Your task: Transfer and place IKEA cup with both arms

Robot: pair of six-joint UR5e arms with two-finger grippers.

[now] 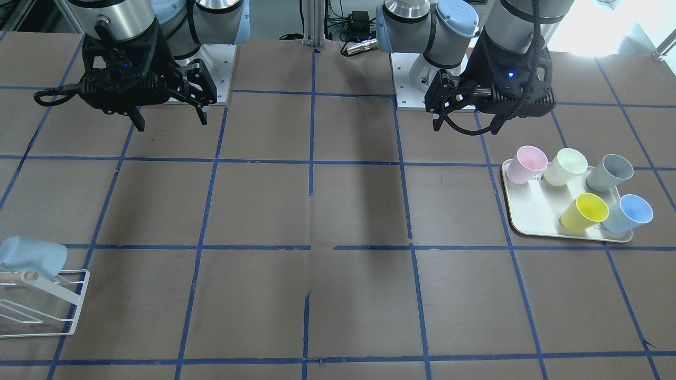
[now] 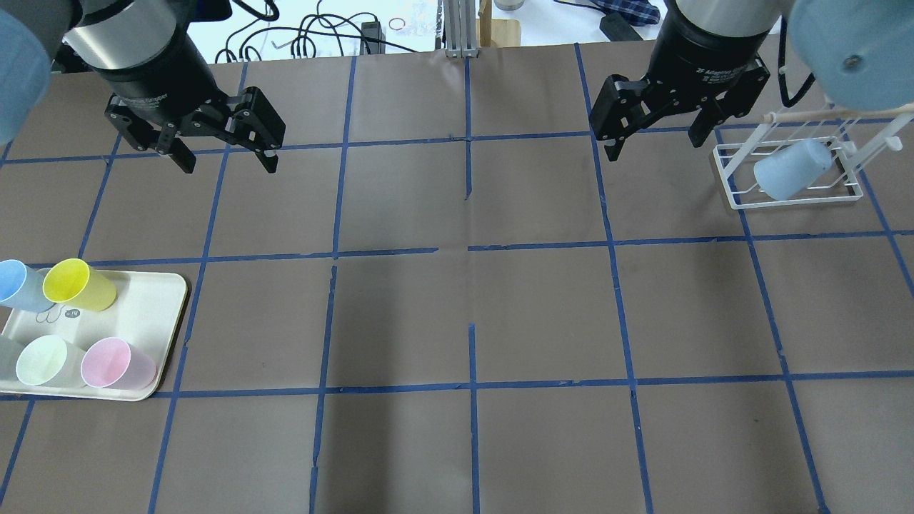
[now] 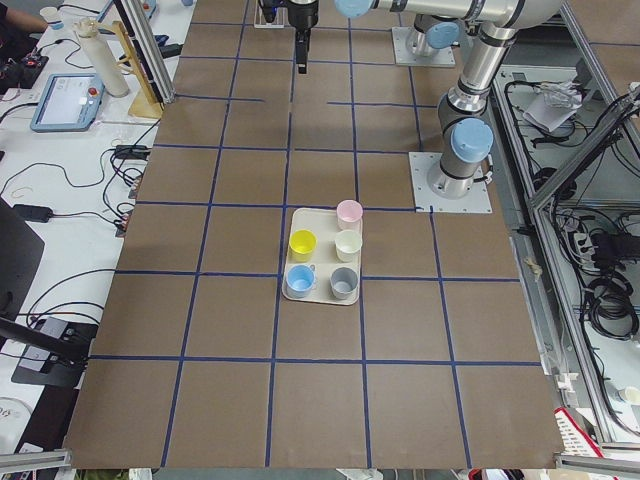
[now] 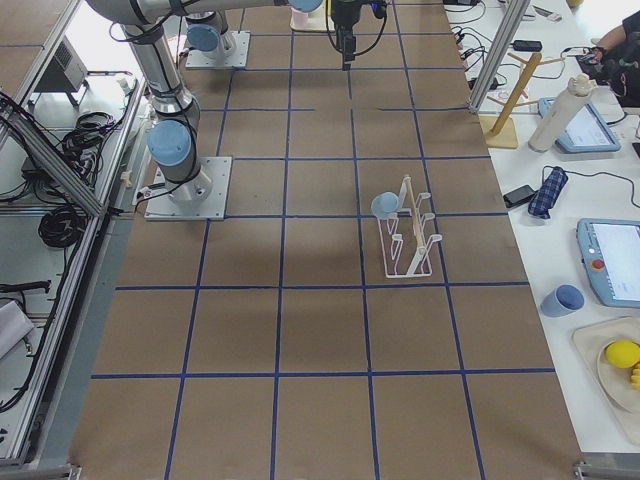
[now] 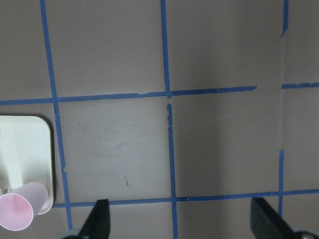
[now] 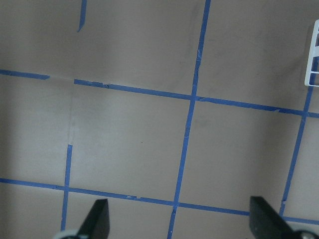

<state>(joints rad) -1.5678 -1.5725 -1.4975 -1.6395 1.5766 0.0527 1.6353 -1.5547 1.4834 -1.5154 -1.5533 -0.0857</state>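
The IKEA cup (image 1: 628, 212), pale blue with a deeper blue inside, stands on a cream tray (image 1: 528, 211) beside a yellow cup (image 1: 583, 211). It shows at the left edge of the overhead view (image 2: 16, 283). My left gripper (image 2: 228, 165) is open and empty, high above the table, up-table from the tray. It also shows in the front view (image 1: 441, 113). My right gripper (image 2: 653, 146) is open and empty, well away from a white wire rack (image 2: 785, 196). A paler sky-blue cup (image 2: 792, 177) hangs tilted on that rack.
Pink (image 1: 527, 163), pale green (image 1: 566, 166) and grey (image 1: 610, 172) cups share the tray. Its corner and the pink cup (image 5: 17, 213) show in the left wrist view. The rack (image 1: 53, 295) sits at the table's right end. Blue tape lines grid the brown table.
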